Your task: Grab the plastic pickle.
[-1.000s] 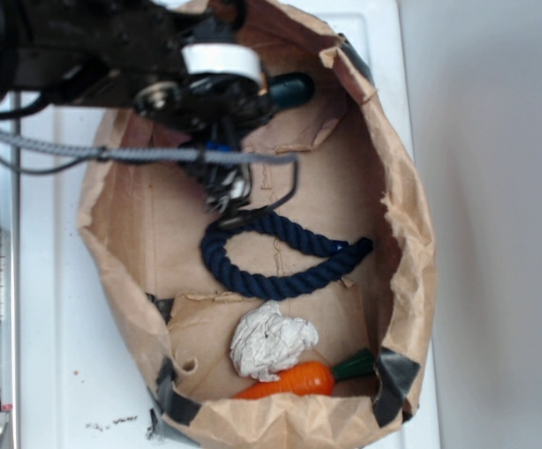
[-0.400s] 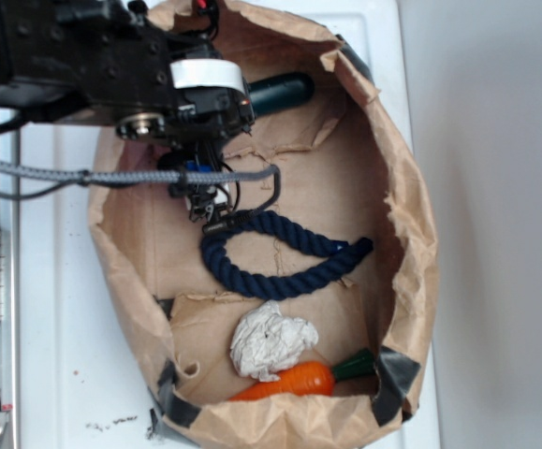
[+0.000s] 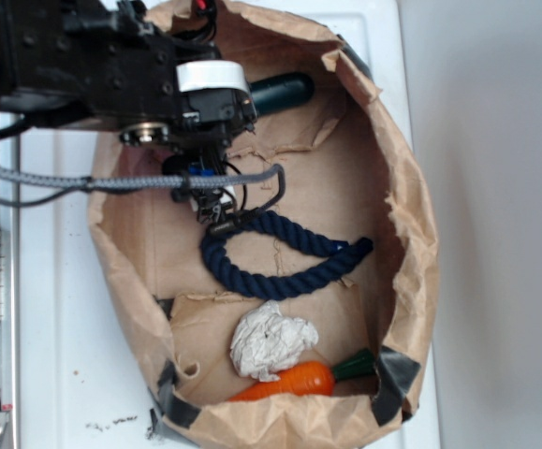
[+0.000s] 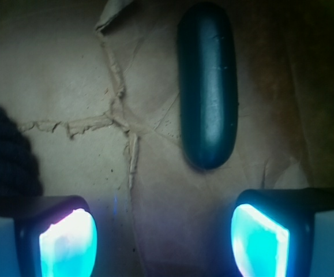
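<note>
Paper bag (image 3: 411,215) holds the pickle (image 4: 207,86) at one o'clock; spread claw (image 4: 164,239) approaching, should advance and straddle it

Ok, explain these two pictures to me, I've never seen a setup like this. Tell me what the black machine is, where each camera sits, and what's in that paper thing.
The black machine is a robot arm. Its gripper, the two-fingered claw at its end, is open and holds nothing.

The exterior view looks straight down on the scene. The arm reaches in from the upper left over a torn-open brown paper bag lying on a white surface. Inside the bag lie a dark plastic pickle near the top, a navy rope loop in the middle, a crumpled white paper ball and an orange carrot at the bottom.

The wrist view comes from a camera on the arm itself. The two glowing blue fingers frame the bottom edge, with the pickle ahead of them, untouched.
</note>
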